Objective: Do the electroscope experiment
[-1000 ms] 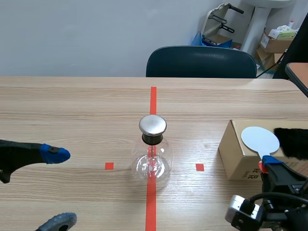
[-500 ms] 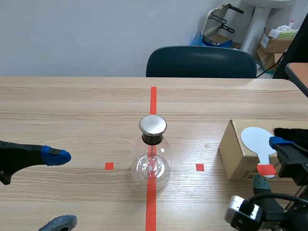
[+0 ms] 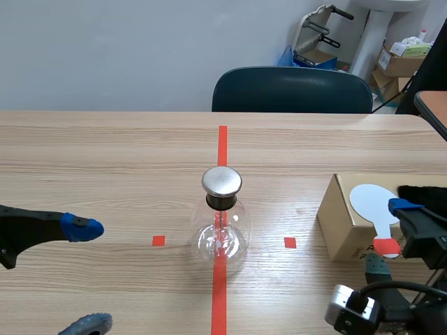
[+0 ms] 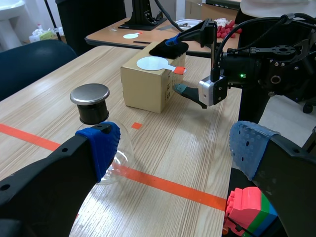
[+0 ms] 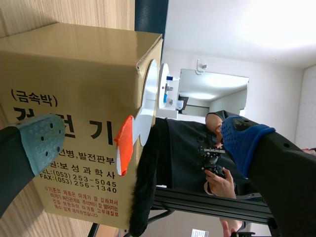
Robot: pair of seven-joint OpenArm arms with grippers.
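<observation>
Fingers apart at the near edge of the bench (image 3: pixel 105 153), the left end effector (image 3: pixel 85 276) holds nothing. The right end effector (image 3: pixel 390 235), also spread, brackets the red handle of a white disc paddle (image 3: pixel 377 201) without clamping it. The paddle lies on a cardboard box (image 3: pixel 339 227) beside what appears to be black fur (image 3: pixel 424 206). The glass electroscope (image 3: pixel 221 227) stands mid-bench on the red tape line. A dark chair (image 3: pixel 292 89) stands beyond.
</observation>
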